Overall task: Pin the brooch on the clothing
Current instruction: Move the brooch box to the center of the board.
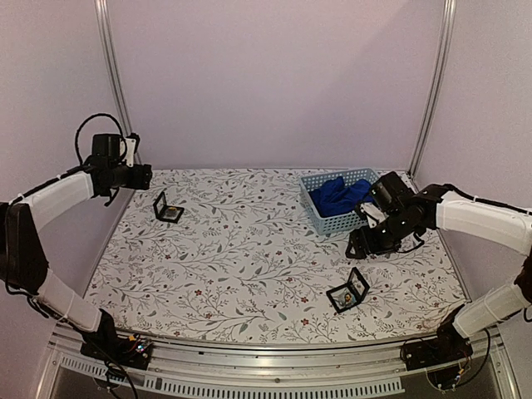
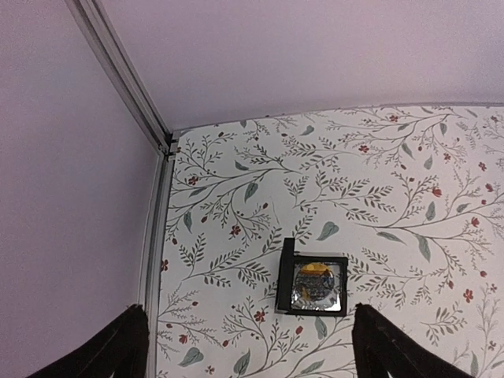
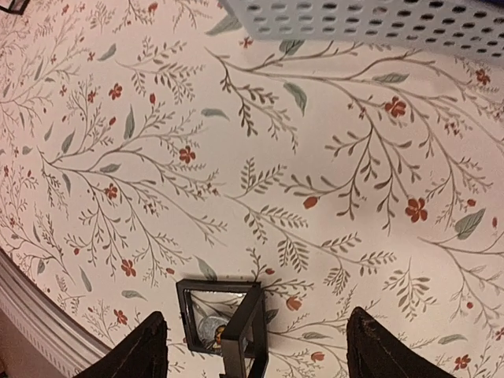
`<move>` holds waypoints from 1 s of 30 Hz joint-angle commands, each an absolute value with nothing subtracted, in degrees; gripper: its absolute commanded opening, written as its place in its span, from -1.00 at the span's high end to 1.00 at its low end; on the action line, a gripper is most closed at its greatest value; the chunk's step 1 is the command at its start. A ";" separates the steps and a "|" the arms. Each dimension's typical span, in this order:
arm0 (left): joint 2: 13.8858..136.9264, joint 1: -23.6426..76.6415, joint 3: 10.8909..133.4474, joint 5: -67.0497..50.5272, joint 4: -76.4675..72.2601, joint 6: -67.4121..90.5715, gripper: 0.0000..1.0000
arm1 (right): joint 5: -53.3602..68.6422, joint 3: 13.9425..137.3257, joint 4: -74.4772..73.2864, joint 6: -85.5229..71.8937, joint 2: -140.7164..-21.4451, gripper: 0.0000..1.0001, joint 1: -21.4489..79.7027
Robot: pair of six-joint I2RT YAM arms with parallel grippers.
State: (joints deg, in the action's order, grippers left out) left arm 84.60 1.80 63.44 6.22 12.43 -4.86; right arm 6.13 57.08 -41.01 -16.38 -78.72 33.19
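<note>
Soft blue T-shirt [image 1: 339,196] lies crumpled in the perforated plastic basket [image 1: 320,218], far right.
Both sets of fingers are spread wide. The left gripper [image 2: 252,358] is over a black square case [image 2: 313,285] by the left rail, the right gripper [image 3: 256,354] over a second case [image 3: 201,315]. Flat floral tablecloth [image 1: 249,249] lies open between them.

Plain pale lilac walls [image 1: 274,83] enclose three sides, with slanting aluminium posts [image 1: 116,75] at the rear corners. The table [image 1: 249,249] wears white cloth printed with grey-green sprigs and small red flowers, and an aluminium rail [image 1: 274,357] edges its near side. Light is soft and even.
</note>
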 commanded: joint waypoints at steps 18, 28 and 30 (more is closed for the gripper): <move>79.14 4.22 58.79 -1.18 11.34 -2.30 -0.79 | -3.11 54.49 -47.05 -28.67 -84.99 0.47 42.45; 78.49 4.22 58.71 -2.57 11.34 -2.37 -0.79 | -3.45 56.16 -48.32 -27.34 -85.84 0.81 42.40; 78.38 4.22 58.71 -2.88 11.30 -2.37 -0.79 | -5.28 56.48 -49.29 -27.33 -85.96 0.84 42.37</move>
